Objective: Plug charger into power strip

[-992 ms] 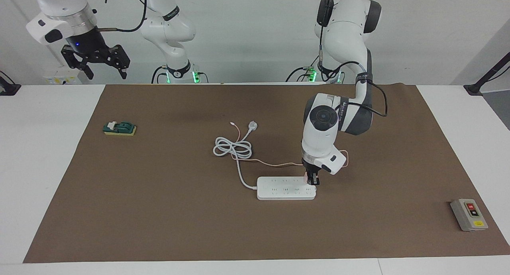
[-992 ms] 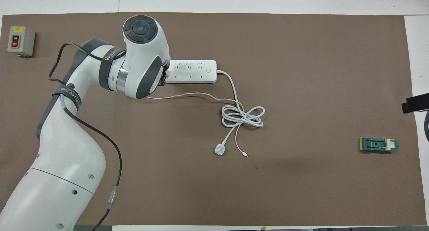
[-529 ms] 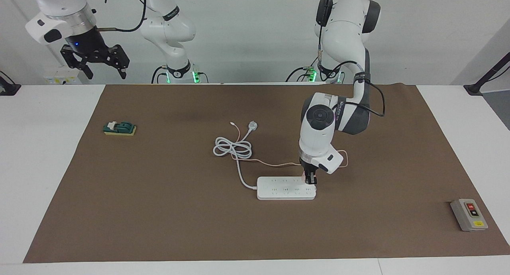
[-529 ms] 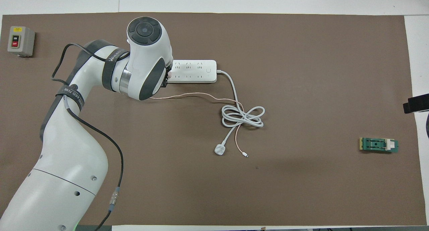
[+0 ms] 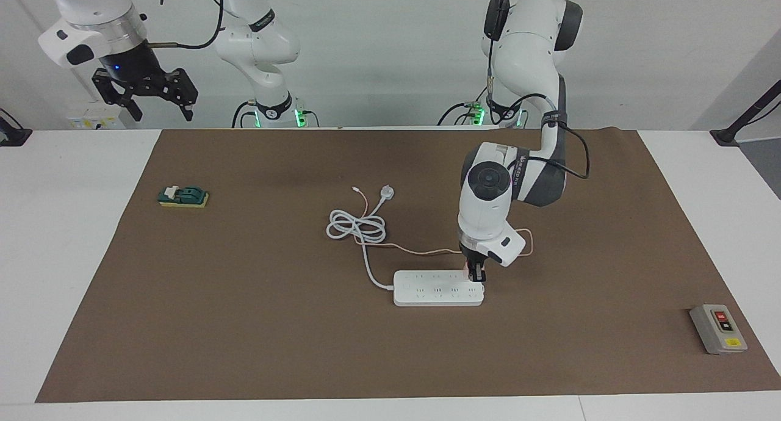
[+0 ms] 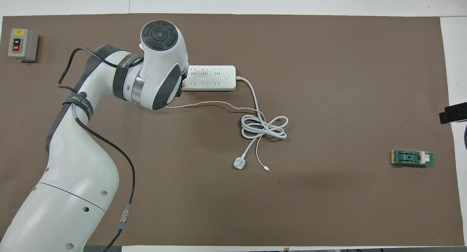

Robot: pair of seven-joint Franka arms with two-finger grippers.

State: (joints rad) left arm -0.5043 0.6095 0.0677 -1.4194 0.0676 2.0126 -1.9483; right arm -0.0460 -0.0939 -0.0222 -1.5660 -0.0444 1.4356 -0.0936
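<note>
The white power strip point(image 5: 438, 288) point(image 6: 209, 77) lies flat on the brown mat, its thick white cord running toward the robots. My left gripper point(image 5: 476, 277) points straight down at the strip's end toward the left arm's side, over the socket row nearer the robots. It is shut on the small pink charger point(image 5: 467, 268), which sits right at the strip's top face; its prongs are hidden. The charger's thin pink cable point(image 5: 421, 250) point(image 6: 204, 105) trails toward the coiled cord. In the overhead view the wrist hides the grip. My right gripper point(image 5: 160, 97) waits open, raised high off the mat.
A coil of white cord point(image 5: 357, 227) point(image 6: 264, 127) and its round white plug point(image 5: 387, 193) point(image 6: 239, 163) lie nearer the robots than the strip. A grey button box point(image 5: 718, 328) point(image 6: 22, 44) and a green block point(image 5: 183, 196) point(image 6: 412, 158) sit near the mat's two ends.
The left wrist has shifted slightly along the strip toward the right arm's end, carrying the charger with it. The right arm has barely moved.
</note>
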